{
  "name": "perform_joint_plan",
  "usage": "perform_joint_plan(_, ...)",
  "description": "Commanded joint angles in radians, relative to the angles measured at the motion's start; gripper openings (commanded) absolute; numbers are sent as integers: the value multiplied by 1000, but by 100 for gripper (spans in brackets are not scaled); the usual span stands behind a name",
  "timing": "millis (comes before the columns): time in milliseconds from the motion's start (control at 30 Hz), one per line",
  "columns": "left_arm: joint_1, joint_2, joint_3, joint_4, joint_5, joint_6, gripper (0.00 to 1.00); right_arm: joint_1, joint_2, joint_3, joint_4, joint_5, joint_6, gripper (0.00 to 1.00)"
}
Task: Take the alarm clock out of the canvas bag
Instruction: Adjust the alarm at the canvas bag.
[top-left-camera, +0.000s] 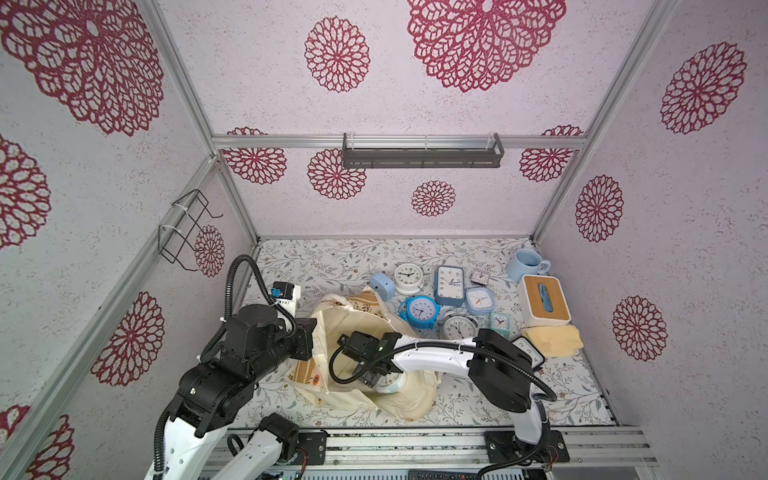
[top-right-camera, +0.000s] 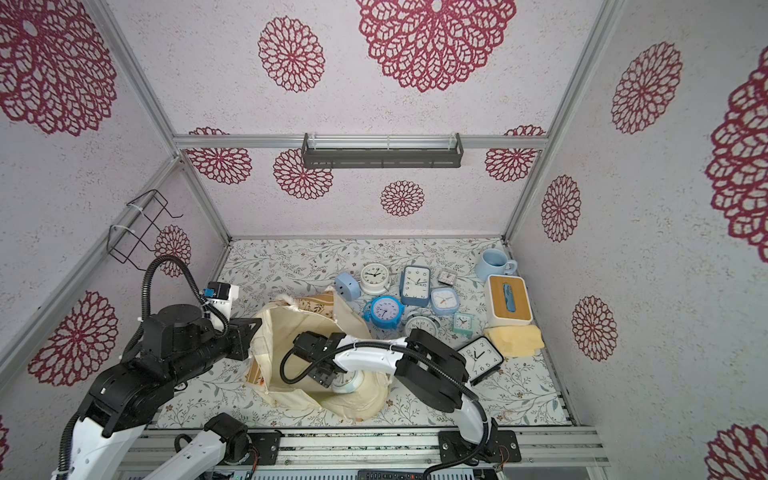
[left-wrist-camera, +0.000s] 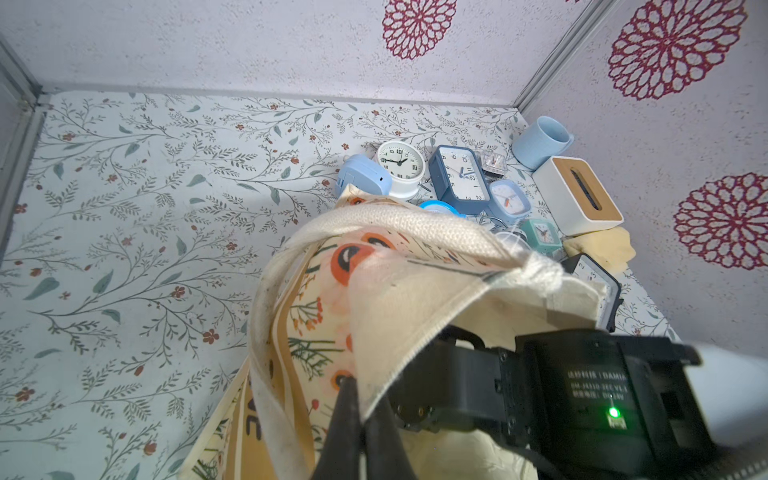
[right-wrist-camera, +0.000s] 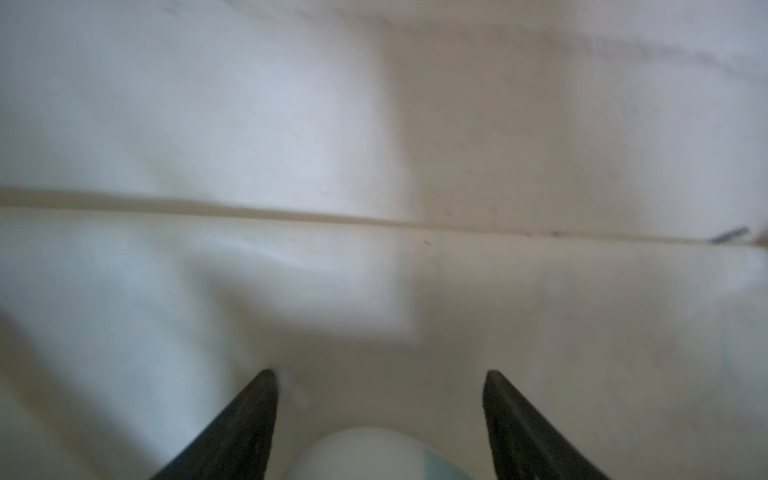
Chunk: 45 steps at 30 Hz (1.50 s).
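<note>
The right gripper (right-wrist-camera: 378, 374) has its fingers spread on either side of the alarm clock (right-wrist-camera: 374, 455), a pale round body at the bottom centre of the wrist frame. A sliver of gap shows on each side, so no firm grip is confirmed. The left gripper (left-wrist-camera: 363, 399) has its fingers pressed together, pinching the rim of the canvas bag (left-wrist-camera: 399, 299) and holding its mouth up.

In both top views the bag lies lower centre on the table (top-left-camera: 316, 266), with the right arm (top-left-camera: 432, 353) reaching into it. The clock sits inside on the lining, just under the gripper. Other clocks (top-left-camera: 449, 286) lie outside the bag, right of centre.

Assessment: the bag is opened and the clock reached. Clamping, lifting clear and setting down remain.
</note>
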Motion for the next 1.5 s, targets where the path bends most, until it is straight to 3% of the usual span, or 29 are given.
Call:
perform_joint_plan(0,-24,-1,27,44,-79,50,0,-67,-40,-26,-113,60,39,77)
perform_joint_plan(33,-33,-2,26,45,-85,54,0,-73,-41,-27,-117,69,45,77)
perform_joint_plan(200,-80,20,30,49,-119,75,0,-75,-85,-48,-113,80,48,99)
perform_joint_plan(733,-107,84,31,105,-148,90,0,-67,-231,-49,-220,-23,-2,99)
perform_joint_plan(900,-110,98,41,107,-155,89,0,-50,-228,-19,-273,-17,7,99)
perform_joint_plan(1167,-117,114,35,122,-149,87,0,-44,-162,-17,-187,-94,39,99)
perform_joint_plan(1367,-120,115,39,122,-156,91,0,-44,-112,56,-182,-164,139,99)
perform_joint_plan(1467,-120,114,35,121,-156,93,0,-44,-95,36,-202,-130,186,99)
